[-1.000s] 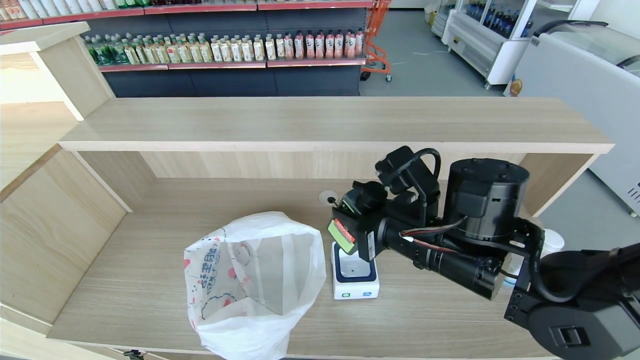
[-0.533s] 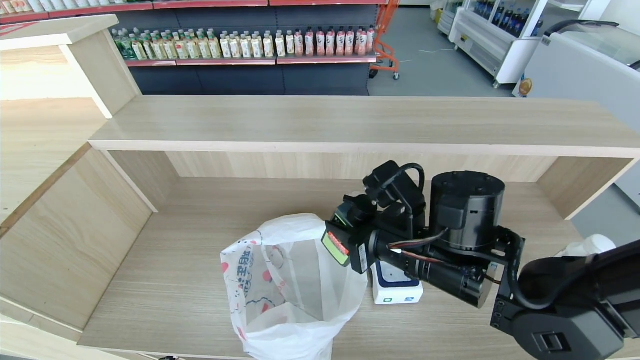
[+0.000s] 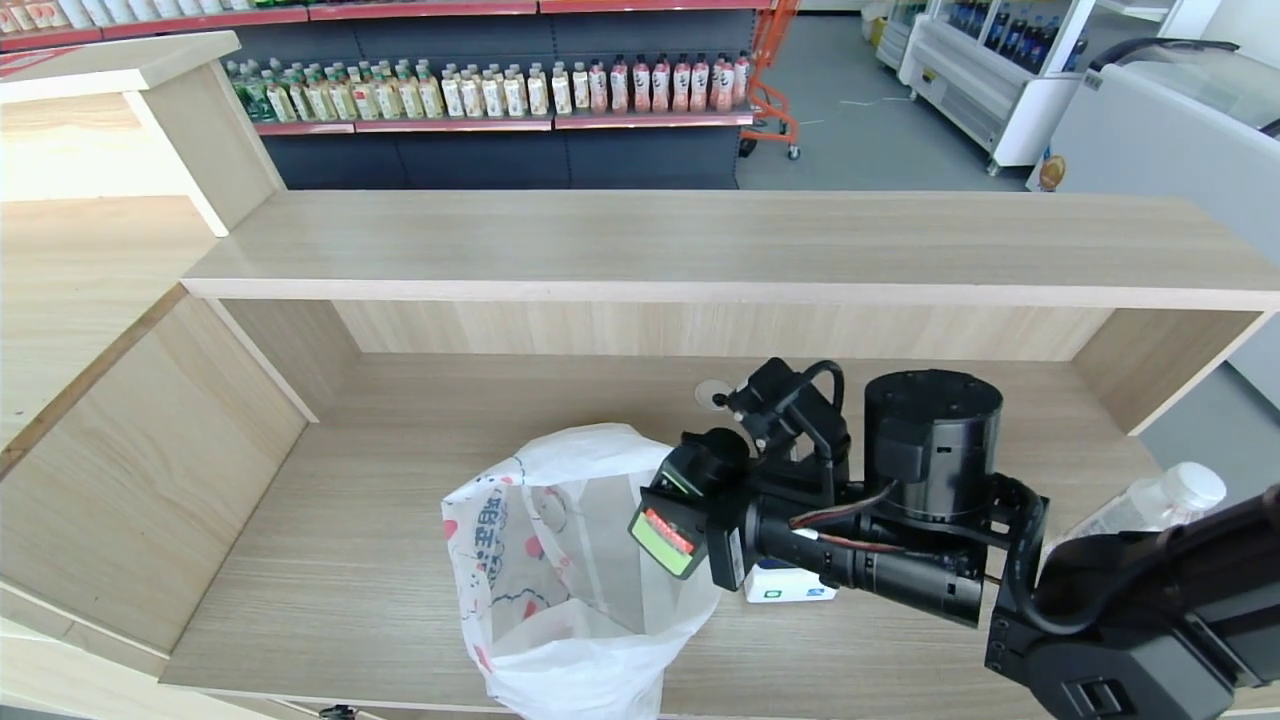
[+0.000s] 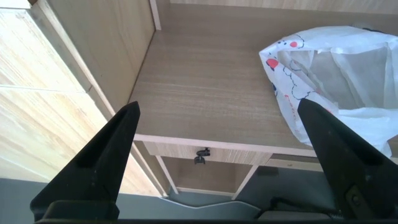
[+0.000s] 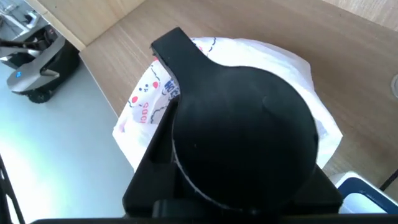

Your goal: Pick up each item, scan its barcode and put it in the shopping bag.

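Note:
My right gripper [image 3: 705, 500] is shut on a dark round container [image 3: 663, 530] with a green and red label, held above the right rim of the white shopping bag [image 3: 570, 560]. In the right wrist view the container's black round top [image 5: 242, 137] hides the fingers, with the open bag [image 5: 149, 99] below it. The white and blue scanner [image 3: 785, 585] sits on the counter just right of the bag, mostly behind the arm. My left gripper [image 4: 219, 109] is open and holds nothing, out past the counter's front edge, with the bag [image 4: 336, 74] off to one side of it.
A clear bottle with a white cap [image 3: 1150, 505] stands at the counter's right end behind my right arm. The wooden counter [image 3: 380, 520] has a raised shelf [image 3: 700, 240] at the back and side walls. A cable hole [image 3: 712, 393] lies behind the scanner.
The head camera shifted at first. My right gripper carried the container from above the scanner leftward and down to the bag's right rim. The bag stayed put.

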